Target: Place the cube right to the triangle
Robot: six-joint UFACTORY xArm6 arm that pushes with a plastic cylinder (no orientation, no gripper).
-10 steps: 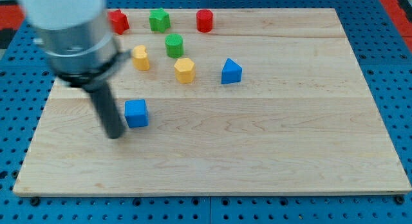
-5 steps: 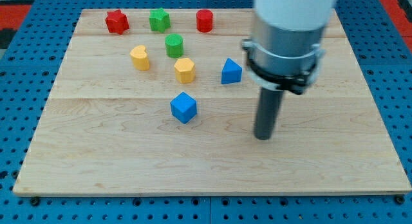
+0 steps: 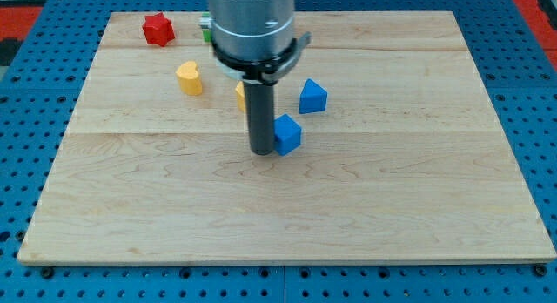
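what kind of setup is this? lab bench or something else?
Likely a lab tabletop pushing rig: a wooden board on blue perforated panel, small coloured blocks like the blue cube, and my tip just left of that cube.

The surface (image 3: 392,190) is pale wood, a few planks joined side by side with fine grain running lengthwise, and a smooth, fairly matt finish. Under it there's a blue pegboard (image 3: 531,94) full of little holes, looks like painted metal or plastic, can't tell which. The blocks all look like painted wood or plastic with a soft satin sheen: blue cube (image 3: 287,134), blue triangle (image 3: 312,97), red star (image 3: 157,29), yellow heart-ish one (image 3: 189,77). The end effector is a matt black rod, my tip (image 3: 262,151) included, with a brushed grey metal-looking collar (image 3: 252,37) above it.
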